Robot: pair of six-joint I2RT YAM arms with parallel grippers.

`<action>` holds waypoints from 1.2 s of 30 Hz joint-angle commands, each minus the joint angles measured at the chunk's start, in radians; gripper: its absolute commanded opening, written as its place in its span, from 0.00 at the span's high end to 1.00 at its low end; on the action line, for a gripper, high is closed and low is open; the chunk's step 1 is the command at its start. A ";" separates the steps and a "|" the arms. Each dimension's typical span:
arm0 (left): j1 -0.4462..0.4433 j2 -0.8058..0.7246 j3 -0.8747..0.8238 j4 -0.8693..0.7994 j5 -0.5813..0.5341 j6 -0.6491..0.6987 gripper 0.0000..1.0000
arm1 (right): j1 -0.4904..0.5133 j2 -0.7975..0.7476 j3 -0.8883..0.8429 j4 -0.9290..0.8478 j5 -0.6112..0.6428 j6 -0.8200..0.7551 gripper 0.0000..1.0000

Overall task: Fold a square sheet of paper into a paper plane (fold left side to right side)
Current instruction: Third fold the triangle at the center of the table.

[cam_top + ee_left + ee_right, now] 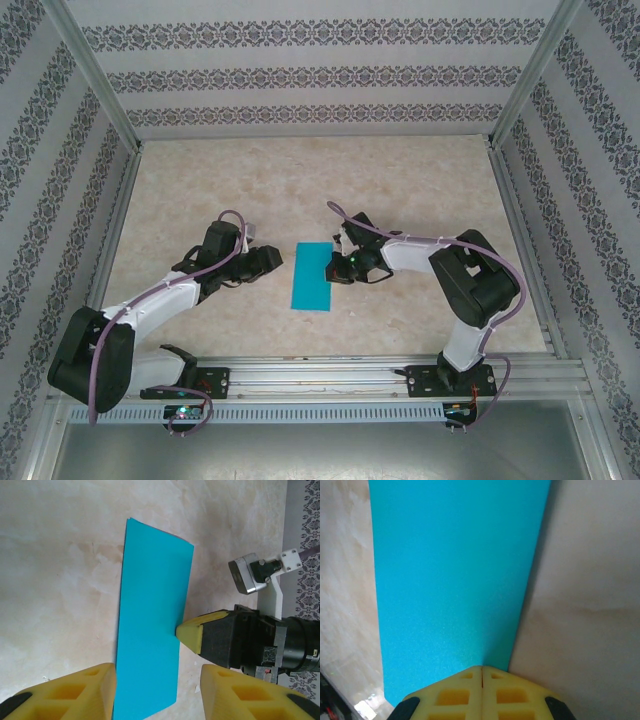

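The square sheet of paper lies flat on the table as a narrow teal-blue rectangle, folded in half lengthwise. My right gripper is shut, and its closed yellow tip rests on the paper close to its right long edge. The same tip shows in the left wrist view as a yellow wedge touching the paper's edge. My left gripper hovers just left of the sheet with its jaws open. The paper lies on the table below the gap between the left gripper's fingers, which hold nothing.
The marbled beige tabletop is bare around the sheet. Patterned walls and aluminium posts enclose it on three sides. The metal base rail runs along the near edge.
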 commanded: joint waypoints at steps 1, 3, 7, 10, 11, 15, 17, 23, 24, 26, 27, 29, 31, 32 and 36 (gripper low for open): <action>0.000 0.021 -0.014 -0.019 0.046 0.006 0.52 | 0.011 0.021 0.046 -0.129 0.087 -0.090 1.00; -0.010 0.038 -0.012 -0.008 0.054 -0.003 0.53 | 0.009 0.024 0.061 -0.159 0.111 -0.109 1.00; -0.036 0.088 -0.001 0.016 0.065 -0.020 0.53 | 0.009 0.034 0.083 -0.198 0.142 -0.131 1.00; -0.057 0.134 0.014 0.036 0.066 -0.027 0.54 | 0.011 0.034 0.082 -0.194 0.135 -0.132 1.00; -0.063 0.150 0.021 0.045 0.067 -0.031 0.55 | 0.010 0.034 0.079 -0.188 0.132 -0.130 1.00; -0.094 0.214 0.049 0.069 0.067 -0.044 0.57 | 0.011 0.030 0.066 -0.165 0.121 -0.123 1.00; -0.106 0.242 0.064 0.071 0.064 -0.048 0.58 | 0.011 0.030 0.064 -0.161 0.118 -0.120 1.00; -0.126 0.303 0.102 0.069 0.053 -0.046 0.62 | 0.010 0.025 0.057 -0.156 0.118 -0.118 1.00; -0.127 0.309 0.106 0.064 0.047 -0.045 0.63 | 0.010 0.024 0.056 -0.156 0.119 -0.118 1.00; -0.127 0.315 0.114 0.048 0.032 -0.038 0.63 | 0.011 0.022 0.054 -0.154 0.121 -0.117 1.00; -0.127 0.319 0.119 0.035 0.027 -0.033 0.63 | 0.011 0.021 0.054 -0.154 0.121 -0.118 1.00; -0.129 0.329 0.131 0.021 0.024 -0.025 0.63 | 0.010 0.020 0.054 -0.155 0.122 -0.118 1.00; -0.131 0.342 0.140 0.020 0.029 -0.024 0.63 | 0.011 0.022 0.054 -0.155 0.122 -0.117 1.00; -0.133 0.350 0.144 0.020 0.029 -0.023 0.63 | 0.010 0.024 0.054 -0.152 0.122 -0.117 1.00; -0.139 0.375 0.154 0.015 0.024 -0.022 0.65 | 0.010 0.024 0.053 -0.151 0.122 -0.115 1.00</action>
